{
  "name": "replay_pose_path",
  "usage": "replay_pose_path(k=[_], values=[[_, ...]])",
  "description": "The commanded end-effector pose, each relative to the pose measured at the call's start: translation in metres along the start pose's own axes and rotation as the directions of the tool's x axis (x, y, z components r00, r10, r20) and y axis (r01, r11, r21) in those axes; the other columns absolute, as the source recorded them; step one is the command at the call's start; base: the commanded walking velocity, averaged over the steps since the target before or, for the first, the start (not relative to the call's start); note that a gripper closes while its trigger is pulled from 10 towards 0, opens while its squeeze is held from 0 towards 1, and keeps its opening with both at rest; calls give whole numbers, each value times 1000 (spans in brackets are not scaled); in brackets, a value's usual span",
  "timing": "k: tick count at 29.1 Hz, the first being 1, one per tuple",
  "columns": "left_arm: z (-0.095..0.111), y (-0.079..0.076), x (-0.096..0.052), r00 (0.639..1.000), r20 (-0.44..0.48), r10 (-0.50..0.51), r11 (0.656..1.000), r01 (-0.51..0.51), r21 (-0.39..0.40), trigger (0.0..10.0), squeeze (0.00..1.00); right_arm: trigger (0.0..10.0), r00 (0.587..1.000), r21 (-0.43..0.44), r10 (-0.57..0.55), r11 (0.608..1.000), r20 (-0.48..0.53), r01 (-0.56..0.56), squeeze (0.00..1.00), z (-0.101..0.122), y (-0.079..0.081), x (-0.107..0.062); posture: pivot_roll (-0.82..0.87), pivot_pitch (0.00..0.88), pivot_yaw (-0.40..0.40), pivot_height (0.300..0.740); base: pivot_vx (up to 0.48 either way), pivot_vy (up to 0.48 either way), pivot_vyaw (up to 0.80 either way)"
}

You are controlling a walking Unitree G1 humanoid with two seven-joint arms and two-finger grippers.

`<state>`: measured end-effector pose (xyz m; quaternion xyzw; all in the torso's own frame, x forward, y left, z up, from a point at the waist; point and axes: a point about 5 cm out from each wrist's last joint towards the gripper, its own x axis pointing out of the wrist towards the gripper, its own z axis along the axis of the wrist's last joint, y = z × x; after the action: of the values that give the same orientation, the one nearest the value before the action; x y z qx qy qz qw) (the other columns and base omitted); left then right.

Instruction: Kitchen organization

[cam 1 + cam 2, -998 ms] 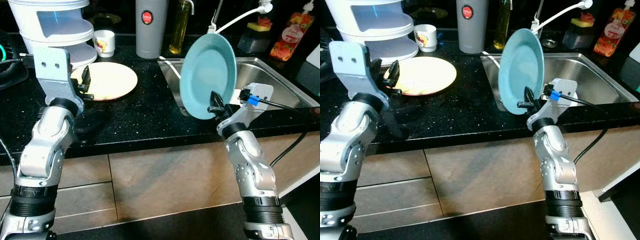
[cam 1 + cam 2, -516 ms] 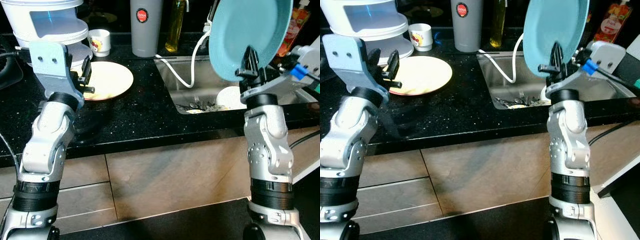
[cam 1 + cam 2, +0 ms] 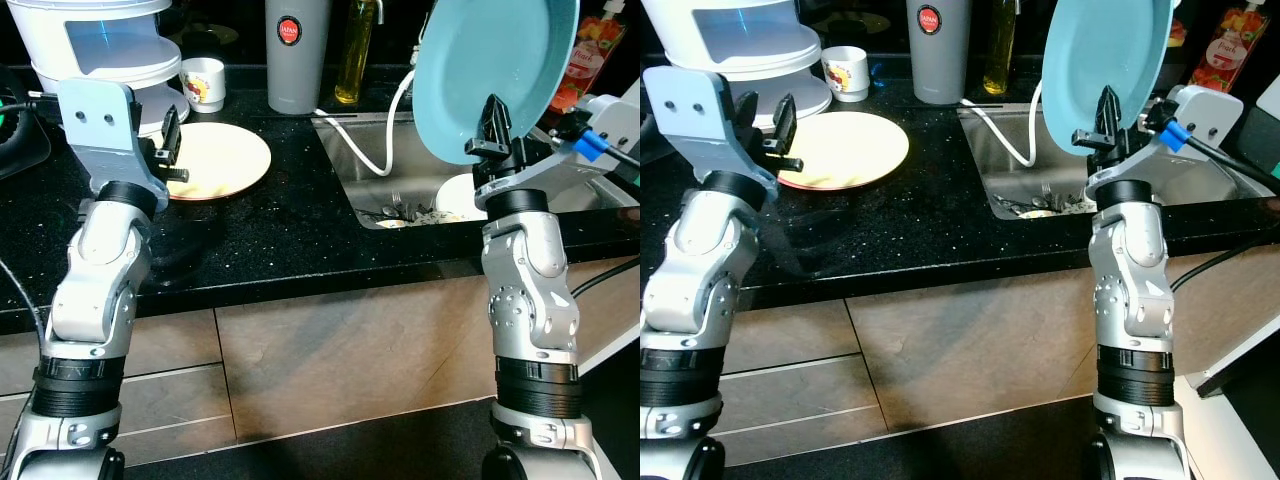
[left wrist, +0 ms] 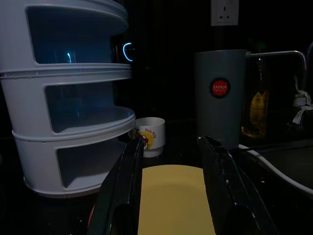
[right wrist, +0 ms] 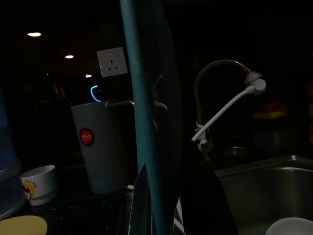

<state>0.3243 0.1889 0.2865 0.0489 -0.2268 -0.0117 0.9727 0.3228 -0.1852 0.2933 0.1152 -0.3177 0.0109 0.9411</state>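
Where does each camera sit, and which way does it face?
Left eye and right eye views: on the head, looking forward and down at the black speckled counter; both silver arms show.
Left wrist view: along the left end effector toward the round yellow plate.
Right wrist view: along the right end effector, clamped on the round teal plate.
Shared by both wrist views: the tall grey canister with a red label.

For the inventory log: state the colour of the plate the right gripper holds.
Light teal plate, clearest in the left eye view.
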Motion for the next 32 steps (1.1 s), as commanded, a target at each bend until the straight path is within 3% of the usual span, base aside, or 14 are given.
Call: replay_pose_path(k=[1,11,32], values=[[-4,-1,2,1000,-6,6,1000,-6,1,10000,0,10000,1000,-8,-8,1000,0,8,0,2,-4,2,115,37,-51,740,0,0,0],[-7,0,3,999,-9,35,999,-35,5,10000,0,10000,1000,-11,2,1000,-8,-2,0,0,-4,2,113,32,-52,740,0,-25,0],[-12,6,6,997,-23,72,997,-72,17,10000,0,10000,1000,-10,6,1000,-15,-6,0,-1,-4,0,111,35,-49,740,0,-428,0]])
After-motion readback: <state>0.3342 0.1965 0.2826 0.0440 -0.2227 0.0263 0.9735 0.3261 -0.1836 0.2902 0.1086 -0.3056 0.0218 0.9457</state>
